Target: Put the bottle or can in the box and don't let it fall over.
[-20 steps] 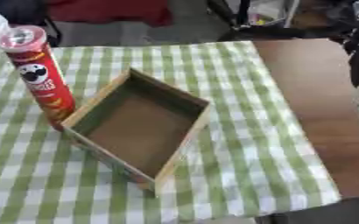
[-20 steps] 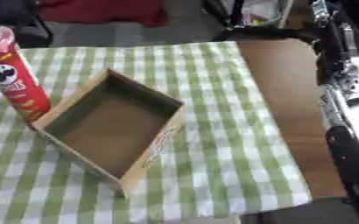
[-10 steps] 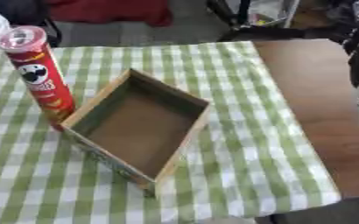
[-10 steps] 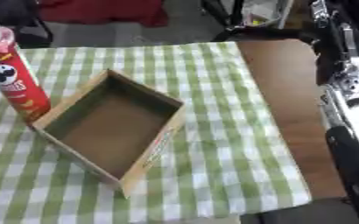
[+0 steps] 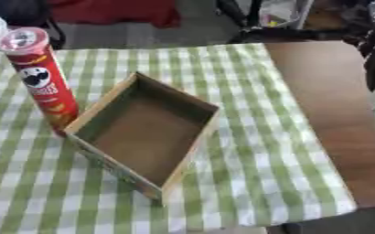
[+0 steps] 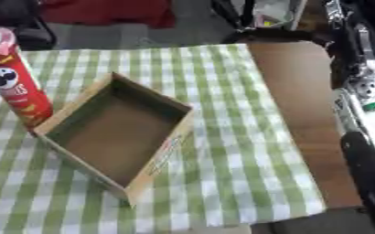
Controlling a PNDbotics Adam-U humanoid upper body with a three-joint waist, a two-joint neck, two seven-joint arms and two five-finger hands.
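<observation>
Can: tall red tube, clear lid, mustached face logo, yellow print lower down. Upright on the green-checked cloth, touching the left wall of the open cardboard box, outside it. Right arm along counter's right edge; no hand in view, so hand state unknown.

No change noted vs. 1.0 s and 0.5 s ago. Red can same spot, upright, just beside left wall of cardboard box, outside it. Box position and angle on checked cloth unaltered. Robot arm at right edge shows same posture. Camera framing also unchanged.
</observation>
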